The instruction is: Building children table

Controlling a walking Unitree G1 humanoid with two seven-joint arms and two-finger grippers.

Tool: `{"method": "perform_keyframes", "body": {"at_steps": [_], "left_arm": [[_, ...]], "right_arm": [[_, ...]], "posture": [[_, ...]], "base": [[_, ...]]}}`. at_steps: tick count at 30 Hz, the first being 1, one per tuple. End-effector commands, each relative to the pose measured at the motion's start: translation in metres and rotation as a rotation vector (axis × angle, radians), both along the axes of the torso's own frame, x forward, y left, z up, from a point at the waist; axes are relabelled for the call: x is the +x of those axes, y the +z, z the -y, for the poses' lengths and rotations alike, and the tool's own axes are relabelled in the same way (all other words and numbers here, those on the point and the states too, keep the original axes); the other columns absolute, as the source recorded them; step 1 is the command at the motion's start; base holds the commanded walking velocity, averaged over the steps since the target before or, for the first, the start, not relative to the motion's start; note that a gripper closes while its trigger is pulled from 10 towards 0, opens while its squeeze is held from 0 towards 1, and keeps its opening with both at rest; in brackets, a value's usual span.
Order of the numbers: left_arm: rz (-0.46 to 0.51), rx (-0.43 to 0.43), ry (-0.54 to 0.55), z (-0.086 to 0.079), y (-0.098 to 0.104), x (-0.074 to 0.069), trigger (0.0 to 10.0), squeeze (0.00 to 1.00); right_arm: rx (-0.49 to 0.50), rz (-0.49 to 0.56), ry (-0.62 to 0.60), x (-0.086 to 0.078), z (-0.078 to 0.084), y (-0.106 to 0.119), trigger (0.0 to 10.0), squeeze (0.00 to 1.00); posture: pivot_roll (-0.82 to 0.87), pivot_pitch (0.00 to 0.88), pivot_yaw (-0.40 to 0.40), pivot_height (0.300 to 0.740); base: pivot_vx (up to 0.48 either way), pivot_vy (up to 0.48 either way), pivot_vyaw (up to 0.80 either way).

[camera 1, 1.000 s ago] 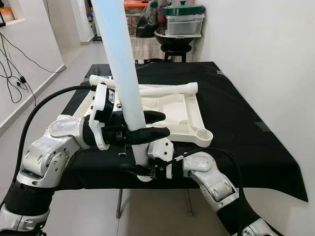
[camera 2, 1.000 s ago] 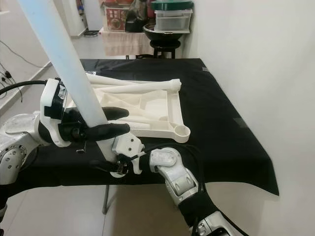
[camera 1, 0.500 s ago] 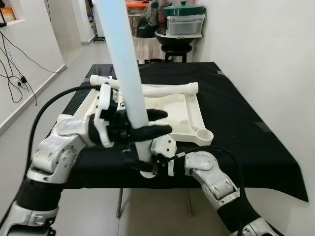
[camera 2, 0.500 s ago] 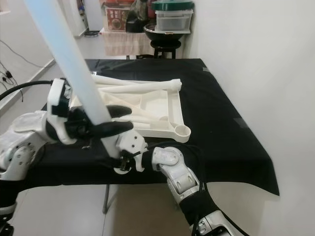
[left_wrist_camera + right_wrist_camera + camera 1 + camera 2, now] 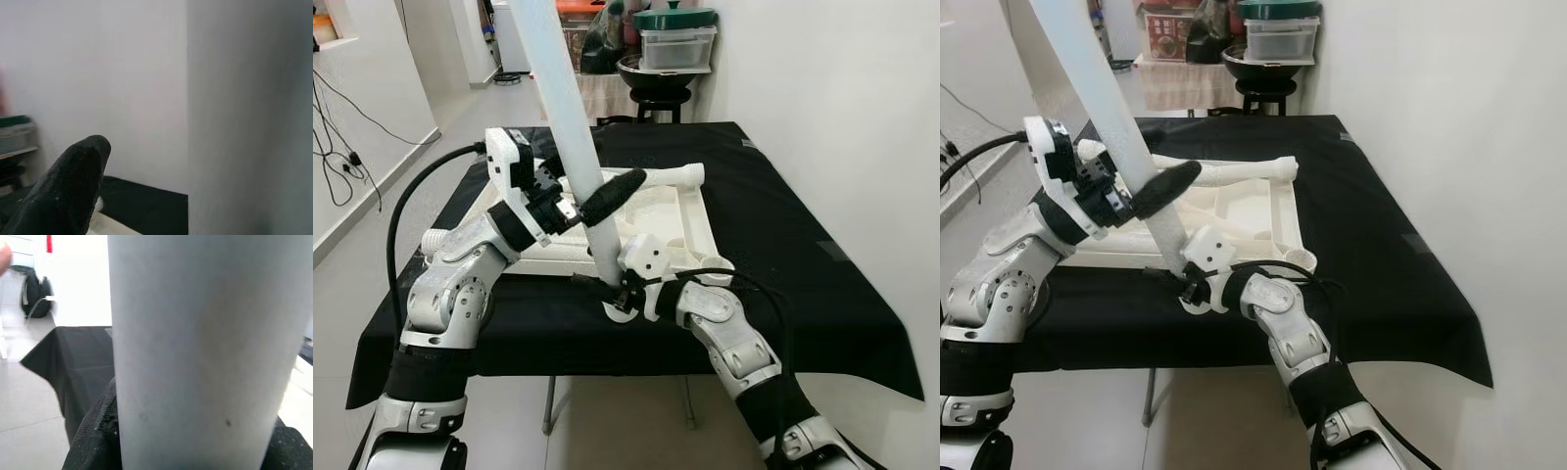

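— Two grippers on one white table leg [image 5: 570, 147], slanting from top centre to mid-frame. Left gripper [image 5: 592, 204] clamps it halfway.

— Right gripper [image 5: 607, 291] clenches its lower end, centre frame. The left wrist view shows one black finger [image 5: 68, 191] beside it.

— Head views add the upturned white tabletop [image 5: 690, 220] on the black table [image 5: 803, 245].

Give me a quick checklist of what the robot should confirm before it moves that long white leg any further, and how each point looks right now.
1. Left gripper grips the white leg partway up: ok.
2. Right gripper holds its lower end: ok.
3. Leg upright: not ok, tilted.
4. Upturned tabletop lies flat on the black cloth: ok.
5. Corner socket unblocked: ok.
6. Leg end over a socket: cannot tell.
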State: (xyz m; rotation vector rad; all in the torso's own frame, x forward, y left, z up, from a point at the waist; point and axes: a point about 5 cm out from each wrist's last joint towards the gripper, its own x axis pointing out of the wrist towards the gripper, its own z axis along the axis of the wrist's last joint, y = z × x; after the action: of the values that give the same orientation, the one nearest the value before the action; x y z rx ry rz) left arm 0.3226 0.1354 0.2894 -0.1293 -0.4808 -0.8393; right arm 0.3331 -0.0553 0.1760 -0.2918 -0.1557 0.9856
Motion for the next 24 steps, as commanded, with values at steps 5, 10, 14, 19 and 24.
{"method": "perform_keyframes", "body": {"at_steps": [5, 10, 14, 19, 24], "left_arm": [[-0.033, -0.153, 0.463, -0.07, 0.0, 0.01, 10.0, 1.0], [-0.083, -0.164, 0.539, -0.078, -0.013, 0.009, 10.0, 1.0], [-0.196, -0.124, 0.568, -0.071, -0.046, 0.002, 10.0, 0.0], [-0.292, -0.084, 0.563, -0.058, -0.078, -0.011, 10.0, 0.0], [-0.366, -0.057, 0.576, -0.05, -0.102, -0.025, 10.0, 0.0]], "right_arm": [[0.098, 0.054, -0.171, 0.017, 0.015, 0.016, 0.0, 0.0], [0.151, 0.047, -0.317, 0.029, 0.029, 0.021, 0.0, 0.0], [0.184, 0.022, -0.458, 0.038, 0.044, 0.02, 9.1, 0.0], [0.227, -0.019, -0.505, 0.04, 0.047, 0.017, 10.0, 0.0], [0.297, -0.055, -0.552, 0.043, 0.046, 0.018, 10.0, 0.0]], "posture": [[0.0, 0.0, -0.006, 0.74], [0.01, 0.0, -0.007, 0.74], [0.01, 0.0, -0.007, 0.74], [0.02, 0.0, -0.008, 0.74], [0.03, 0.0, -0.008, 0.74]], "base": [[0.0, 0.0, 0.0], [0.0, 0.0, 0.0], [0.0, 0.0, 0.0], [0.0, 0.0, 0.0], [0.0, 0.0, 0.0]]}}
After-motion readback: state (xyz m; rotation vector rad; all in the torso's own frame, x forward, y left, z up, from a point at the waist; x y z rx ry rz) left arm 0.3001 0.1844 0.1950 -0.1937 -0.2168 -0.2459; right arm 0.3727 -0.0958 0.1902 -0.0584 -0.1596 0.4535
